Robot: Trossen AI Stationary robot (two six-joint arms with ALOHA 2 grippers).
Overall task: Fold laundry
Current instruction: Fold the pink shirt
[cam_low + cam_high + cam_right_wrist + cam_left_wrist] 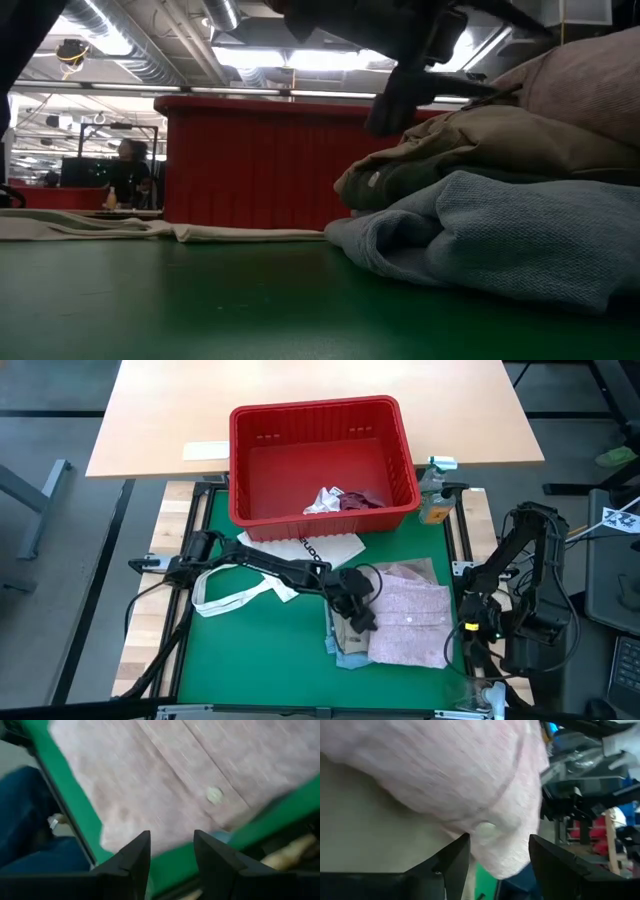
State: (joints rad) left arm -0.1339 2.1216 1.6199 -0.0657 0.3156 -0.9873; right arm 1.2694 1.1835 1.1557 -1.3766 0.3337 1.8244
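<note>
soft, light, limp cloth; best pinched at a hem or corner, likely to sag and slide. left jaws (492, 862) part open, empty, at the near edge of the mottled pink shirt (410, 622) topping the stack on the green counter (260, 650). right jaws (170, 857) part open, empty, just off the counter's right edge.

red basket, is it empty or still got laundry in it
Not empty: the red basket still holds a small white piece and a maroon garment against its near wall in the high view.
</note>
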